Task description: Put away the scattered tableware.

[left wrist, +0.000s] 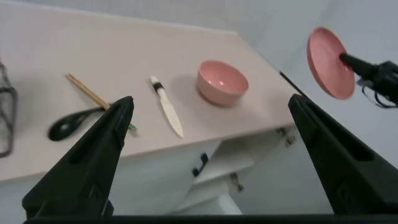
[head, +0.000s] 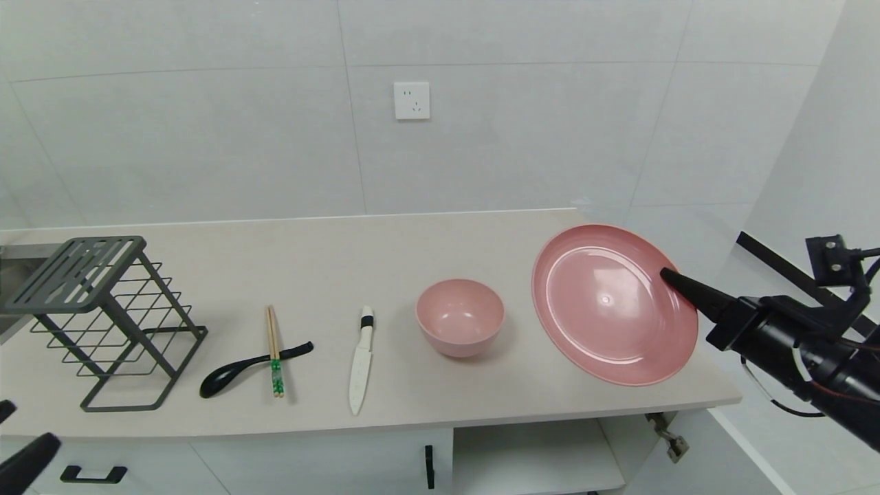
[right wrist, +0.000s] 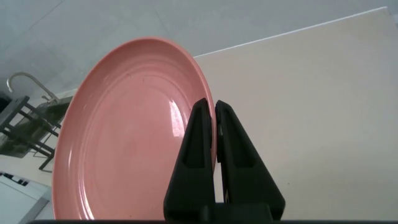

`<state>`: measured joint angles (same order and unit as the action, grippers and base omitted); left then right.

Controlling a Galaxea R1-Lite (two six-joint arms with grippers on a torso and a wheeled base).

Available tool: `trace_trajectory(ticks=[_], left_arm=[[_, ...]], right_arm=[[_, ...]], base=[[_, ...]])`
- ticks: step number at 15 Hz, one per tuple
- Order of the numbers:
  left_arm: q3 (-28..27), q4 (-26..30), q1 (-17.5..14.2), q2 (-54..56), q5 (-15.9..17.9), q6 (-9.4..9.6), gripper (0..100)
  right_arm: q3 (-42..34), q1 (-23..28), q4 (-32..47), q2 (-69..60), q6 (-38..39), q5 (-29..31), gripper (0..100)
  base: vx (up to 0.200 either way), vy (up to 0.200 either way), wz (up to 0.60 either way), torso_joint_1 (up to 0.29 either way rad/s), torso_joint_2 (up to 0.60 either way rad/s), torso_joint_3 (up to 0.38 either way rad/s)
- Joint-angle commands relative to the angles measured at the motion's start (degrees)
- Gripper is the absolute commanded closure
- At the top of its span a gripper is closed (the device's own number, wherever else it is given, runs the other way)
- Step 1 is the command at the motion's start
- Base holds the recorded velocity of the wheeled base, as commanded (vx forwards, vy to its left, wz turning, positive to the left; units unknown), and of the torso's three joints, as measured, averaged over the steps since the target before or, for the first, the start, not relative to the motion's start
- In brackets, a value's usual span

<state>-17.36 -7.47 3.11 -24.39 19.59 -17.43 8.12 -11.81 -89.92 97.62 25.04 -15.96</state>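
My right gripper [head: 668, 276] is shut on the rim of a large pink plate [head: 605, 302], holding it tilted above the counter's right end; the pinch shows close up at the gripper [right wrist: 214, 112] on the plate [right wrist: 124, 155]. A pink bowl [head: 459, 316] stands left of the plate. A white knife [head: 361, 359], wooden chopsticks [head: 274, 349] and a black spoon [head: 247, 364] lie further left. My left gripper [left wrist: 211, 124] hangs open off the counter's front left, facing the knife [left wrist: 166, 107] and bowl [left wrist: 222, 81].
A dark wire rack [head: 103, 316] stands at the counter's left end. The beige counter [head: 330, 254] has bare room behind the tableware. A cabinet door below the counter's right end hangs open. A wall socket [head: 412, 100] is on the tiled wall.
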Motion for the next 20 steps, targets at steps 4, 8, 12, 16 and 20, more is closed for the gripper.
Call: trace_trajectory(ticks=[4,8,12,16,20], left_arm=[[-1.1,-2.28,4.54,-18.15,3.44,-0.06,0],[-2.33,-8.08,7.61,-29.66,3.35,-0.06,0],[-6.02,-10.02,11.13,-41.52,2.73,-0.23,0],[-9.62,-15.82,14.12,-54.8,1.77,0.03,0],[-11.82,-27.77,16.4,-67.54,-1.13,0.03,0]], right_arm=[[-1.18,-0.58,-0.08,-0.33,-0.96,-0.04,100],[-1.7,-0.23,-0.08,-0.5,-2.72,-0.04,100],[-2.67,-0.32,-0.08,-1.65,-3.77,-0.04,100],[-2.58,-0.14,-0.08,-2.0,-3.86,-0.04,100],[-2.58,0.39,-0.08,-1.91,-4.65,-0.04,100]], base=[[0.0,0.0,0.0,0.0,0.0,0.0],[0.0,0.0,0.0,0.0,0.0,0.0],[0.0,0.0,0.0,0.0,0.0,0.0],[0.0,0.0,0.0,0.0,0.0,0.0],[0.0,0.0,0.0,0.0,0.0,0.0]])
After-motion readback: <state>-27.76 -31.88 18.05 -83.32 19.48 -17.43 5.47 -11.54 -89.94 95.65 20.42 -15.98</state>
